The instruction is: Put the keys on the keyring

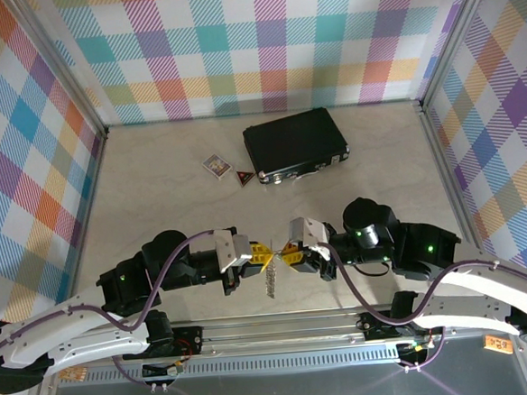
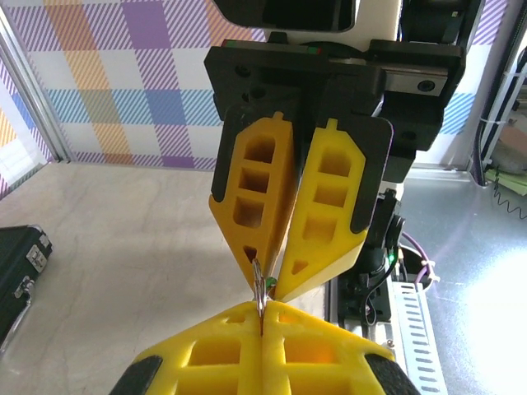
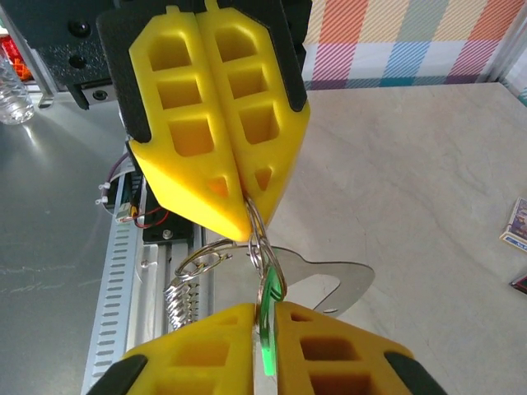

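Between the arms, left jaws clench the keyring [image 3: 346, 276]; right jaws sit part open around the key [image 3: 268, 329] (green-headed).

Left arm [image 1: 73, 324] & right arm [image 1: 491, 281]: white shell links, black joint housings, approx. identical build. Purple cable [image 1: 173, 258] runs along each in loose loops. Small green LEDs [image 1: 366, 235] lit on black motor housings. Light-grey cam block [image 1: 231, 248] behind each wrist. Left gripper [image 1: 264, 252] & right gripper [image 1: 288, 253]: black carriage w/ screws. Fingers [image 3: 165, 177] bright yellow plastic, wedge-shaped, row of rect. cut-outs + small triangular one nr tip, black backing plates on outer sides. Orange label [image 1: 497, 344] nr right base, txt unreadable.
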You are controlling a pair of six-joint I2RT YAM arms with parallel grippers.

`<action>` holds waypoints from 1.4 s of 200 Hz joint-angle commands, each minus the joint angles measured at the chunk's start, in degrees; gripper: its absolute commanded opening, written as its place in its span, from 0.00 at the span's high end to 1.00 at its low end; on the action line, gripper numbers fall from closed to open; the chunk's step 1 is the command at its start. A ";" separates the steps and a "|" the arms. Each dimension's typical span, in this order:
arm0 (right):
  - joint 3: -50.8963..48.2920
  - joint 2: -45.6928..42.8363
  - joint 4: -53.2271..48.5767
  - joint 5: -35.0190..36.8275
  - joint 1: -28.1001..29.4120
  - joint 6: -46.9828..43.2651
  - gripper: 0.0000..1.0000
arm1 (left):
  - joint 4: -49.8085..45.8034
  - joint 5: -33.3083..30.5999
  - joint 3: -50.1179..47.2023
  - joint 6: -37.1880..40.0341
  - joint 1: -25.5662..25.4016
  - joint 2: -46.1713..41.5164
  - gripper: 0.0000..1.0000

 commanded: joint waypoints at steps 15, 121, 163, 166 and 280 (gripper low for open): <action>-0.38 -0.67 1.90 -1.79 0.31 1.13 0.73 | 3.81 1.44 -0.92 -1.14 -0.04 -1.66 1.00; -2.83 0.03 6.21 -3.89 0.30 2.45 0.68 | 4.98 2.06 -1.62 -1.40 -0.04 -2.40 1.00; -3.99 -0.29 7.48 -3.41 0.30 2.82 0.85 | 5.54 1.97 -2.32 -1.74 -0.04 -2.97 1.00; -4.06 -0.34 7.49 -3.41 0.30 2.80 0.86 | 5.60 1.97 -2.33 -1.68 -0.03 -3.04 1.00; -3.91 1.62 4.55 -2.18 0.27 1.95 1.00 | 7.77 -0.22 -3.74 -2.10 -0.04 -5.26 1.00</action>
